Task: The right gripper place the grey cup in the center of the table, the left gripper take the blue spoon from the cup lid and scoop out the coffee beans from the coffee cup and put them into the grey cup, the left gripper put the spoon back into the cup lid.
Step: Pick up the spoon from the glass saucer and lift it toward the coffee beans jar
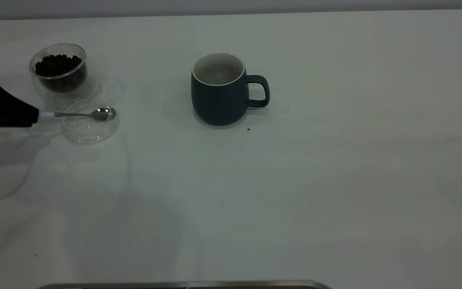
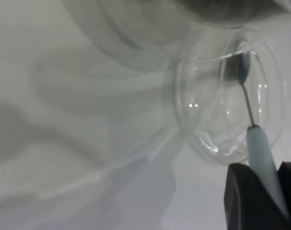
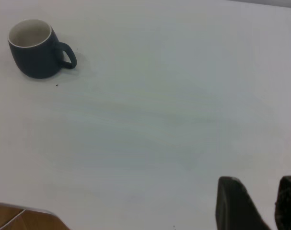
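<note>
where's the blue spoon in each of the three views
Exterior view: the blue spoon is at far left, its bowl over the cup lid, its handle in the left gripper.
Left wrist view: at the right edge, the handle runs up from the gripper to the lid.
Right wrist view: not in it; only the grey cup.
Shared landmark: the cup lid.

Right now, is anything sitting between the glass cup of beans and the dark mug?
No. In the exterior view, only bare table lies between the coffee cup and the grey cup.
</note>
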